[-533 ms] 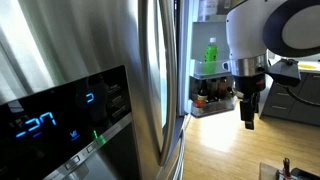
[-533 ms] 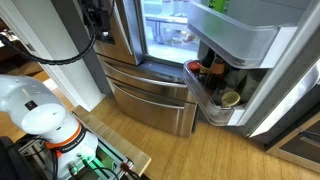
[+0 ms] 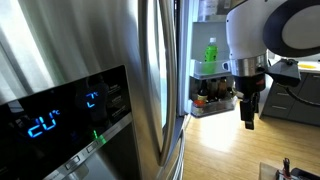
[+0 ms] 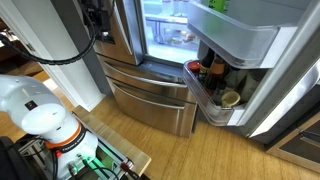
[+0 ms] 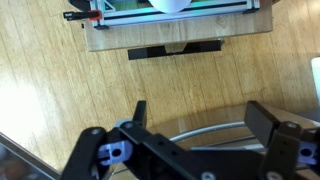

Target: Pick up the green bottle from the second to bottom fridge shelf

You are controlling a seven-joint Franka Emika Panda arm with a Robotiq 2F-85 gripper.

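Wrist view: gripper (image 5: 198, 112) with jaws parted, empty, over wooden floor (image 5: 60, 100). Exterior view: green bottle (image 3: 211, 52) upright on second to bottom fridge shelf (image 3: 207, 74).

- Glare: broad pale streaks down the steel fridge door (image 3: 80, 50) in an exterior view; this near surface is soft in focus.
- Self-lit: blue digits on the door display (image 3: 55, 118), smeared.
- Overexposure: cold white glow from the fridge interior (image 4: 165, 25) in an exterior view; the surroundings are dimmer.
- Uneven, warm light: the wooden floor (image 5: 60, 90) in the wrist view.
- Blur: the hand (image 5: 198, 112), dark and close to the lens.
- All frames: low resolution.
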